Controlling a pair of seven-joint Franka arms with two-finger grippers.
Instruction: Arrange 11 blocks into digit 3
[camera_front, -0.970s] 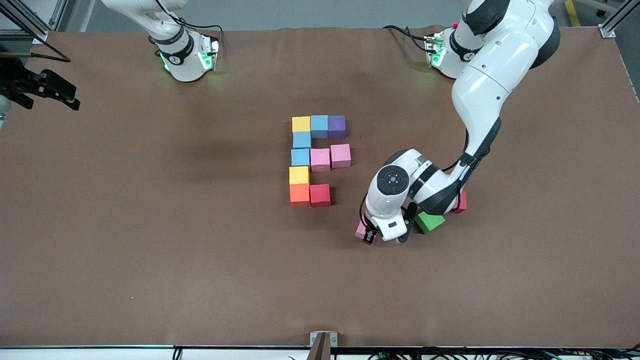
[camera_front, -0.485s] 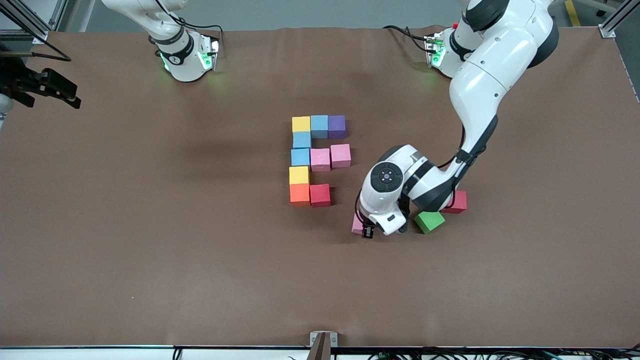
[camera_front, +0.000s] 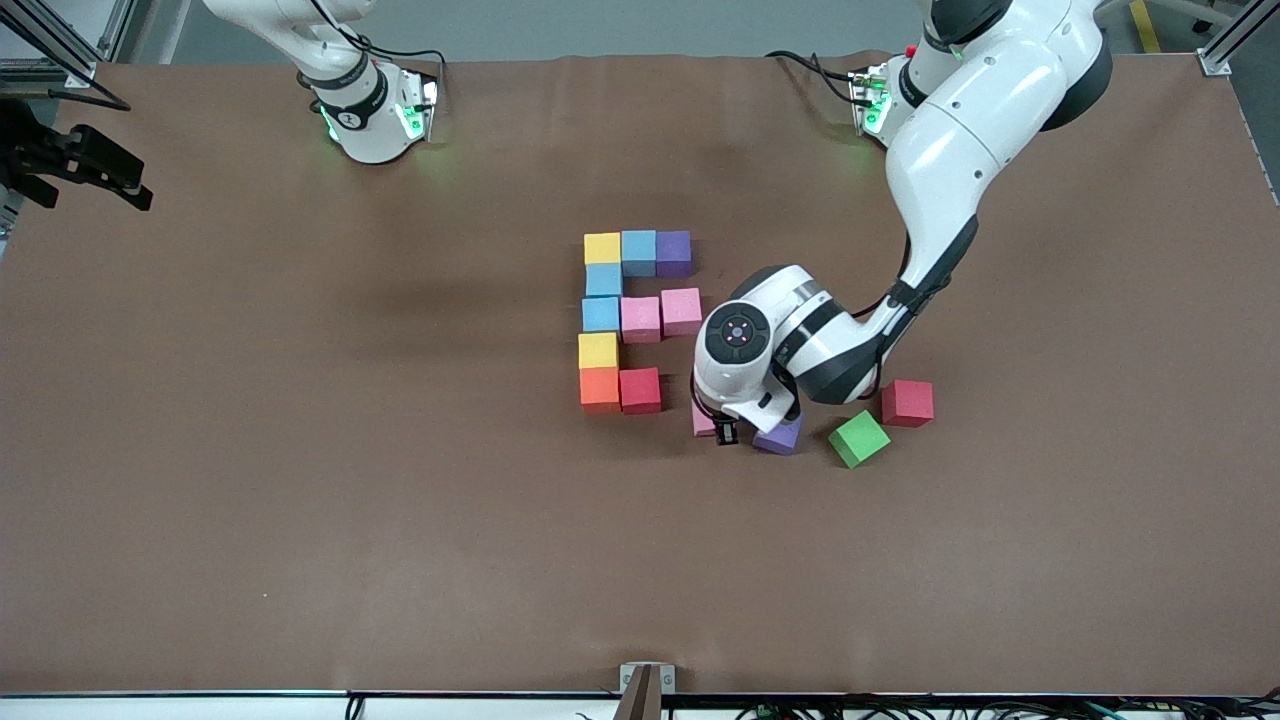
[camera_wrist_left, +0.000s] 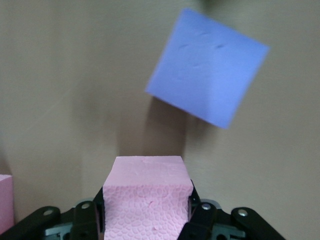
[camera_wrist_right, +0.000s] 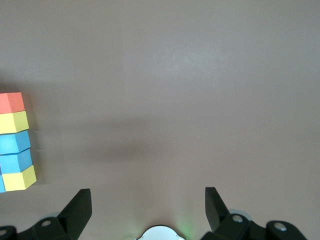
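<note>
Brown table (camera_front: 300, 500), item one: we log the left gripper (camera_front: 722, 428) clamped on a matte pink cube (camera_wrist_left: 146, 200), over bare cloth beside the red cube (camera_front: 640, 390) closing the unfinished digit 3 (camera_front: 635, 320). Loose purple cube (camera_wrist_left: 207, 67) just beside. Right gripper (camera_wrist_right: 147, 205) waits, jaws wide, empty.

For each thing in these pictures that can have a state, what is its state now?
Left gripper: shut on the pink block, beside the figure's red corner.
Right gripper: open, holding nothing; that arm waits.
Digit 3: unfinished, last row one block short.
Loose purple block: lying free, tilted.
Green block: lying free, tilted.
Loose red block: lying free.
</note>
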